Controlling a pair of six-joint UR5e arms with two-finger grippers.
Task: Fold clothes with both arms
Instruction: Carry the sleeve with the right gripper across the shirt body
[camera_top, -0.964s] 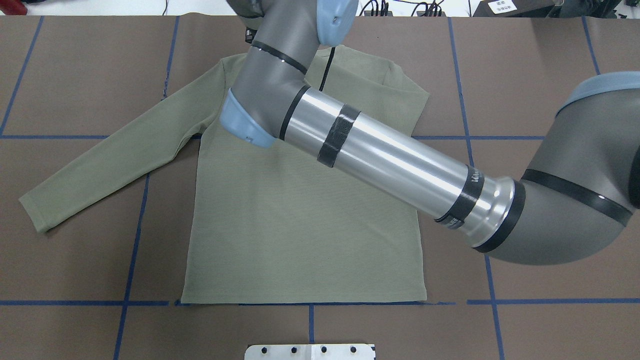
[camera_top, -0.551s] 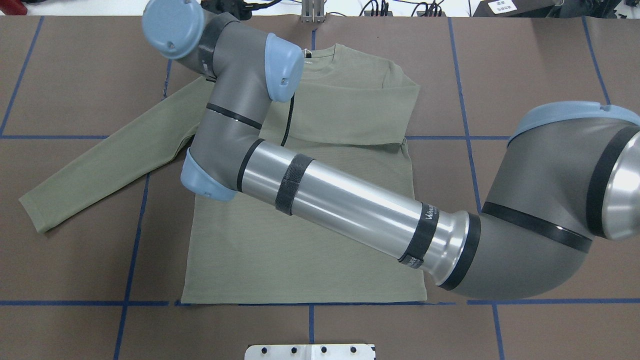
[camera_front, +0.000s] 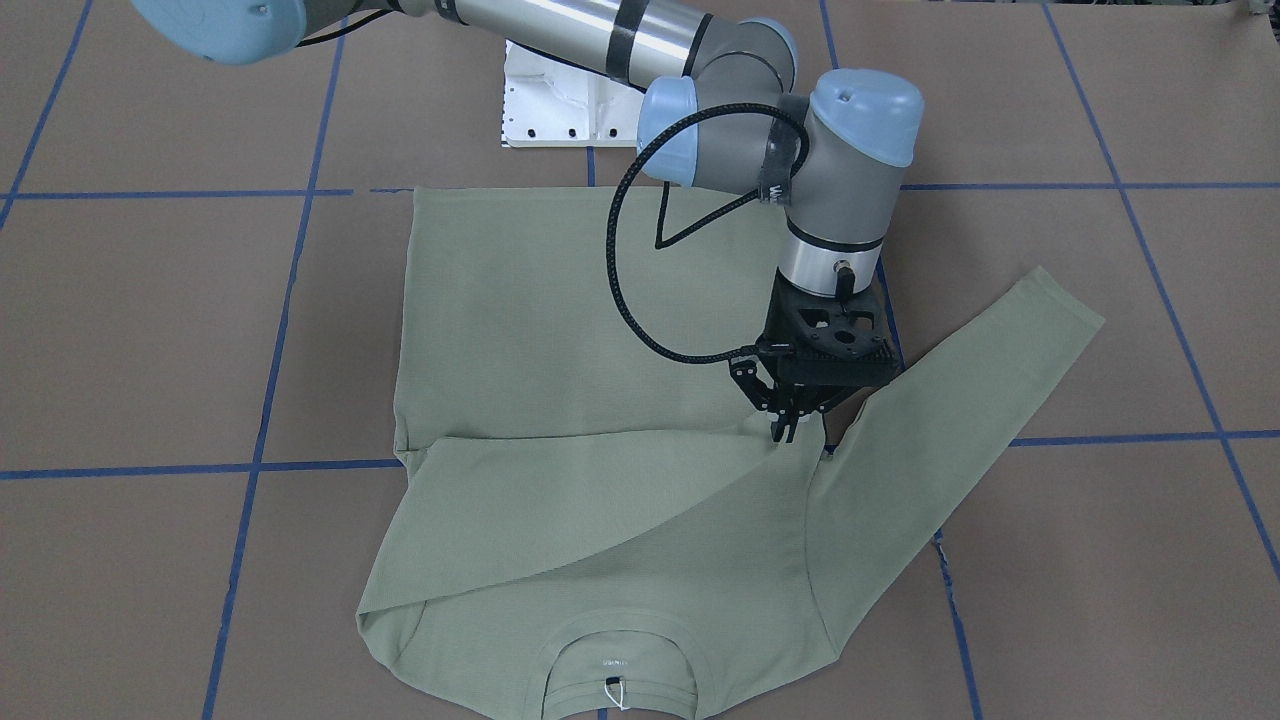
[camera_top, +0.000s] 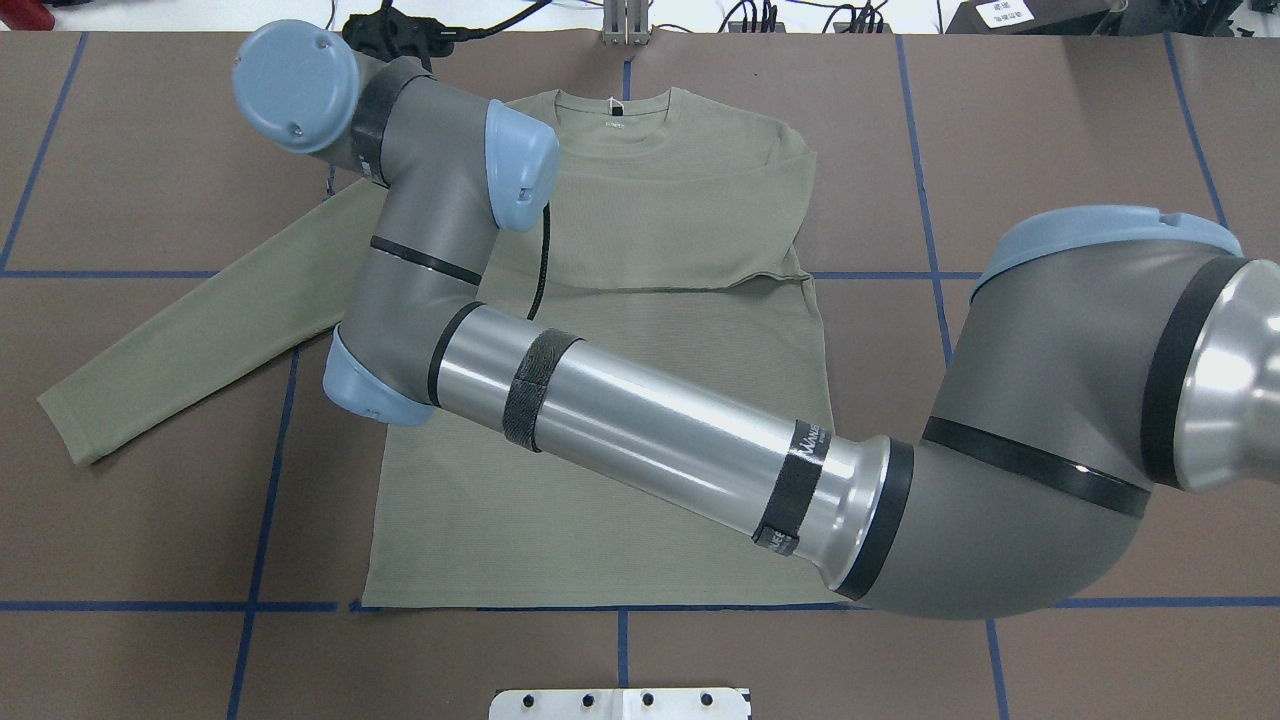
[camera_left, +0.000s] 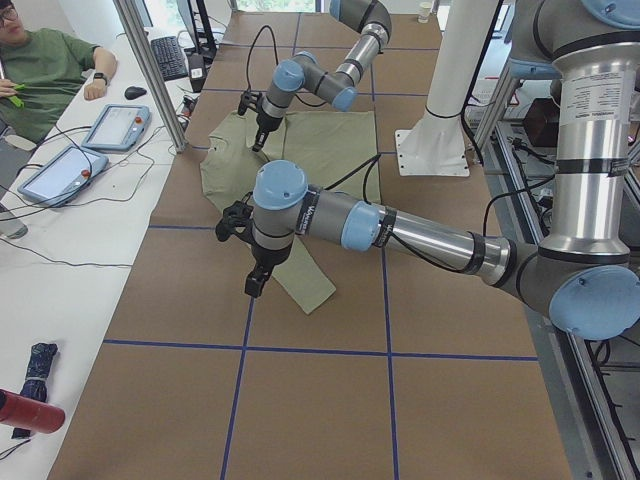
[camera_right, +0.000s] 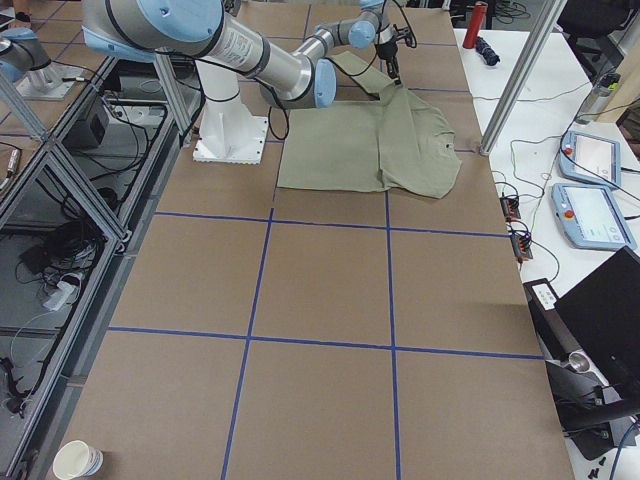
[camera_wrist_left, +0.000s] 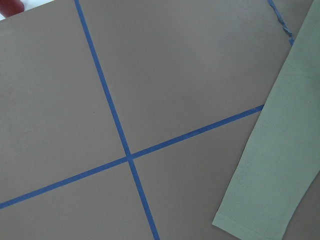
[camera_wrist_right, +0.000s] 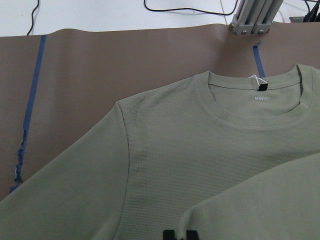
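Overhead, the right arm (camera_top: 640, 430) hides part of the shirt (camera_top: 680, 200); left end effector's (camera_left: 254, 288) grip unreadable

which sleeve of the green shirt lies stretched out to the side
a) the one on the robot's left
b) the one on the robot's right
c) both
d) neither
a, the sleeve on the robot's left runs out over the table, while the other sleeve is folded across the chest of the shirt.

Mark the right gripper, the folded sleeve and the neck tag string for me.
right gripper (camera_front: 784, 430): front-facing view, between its fingertips.
folded sleeve (camera_front: 560, 495): front-facing view, mid-length of the sleeve.
neck tag string (camera_front: 614, 690): front-facing view, the white loop.
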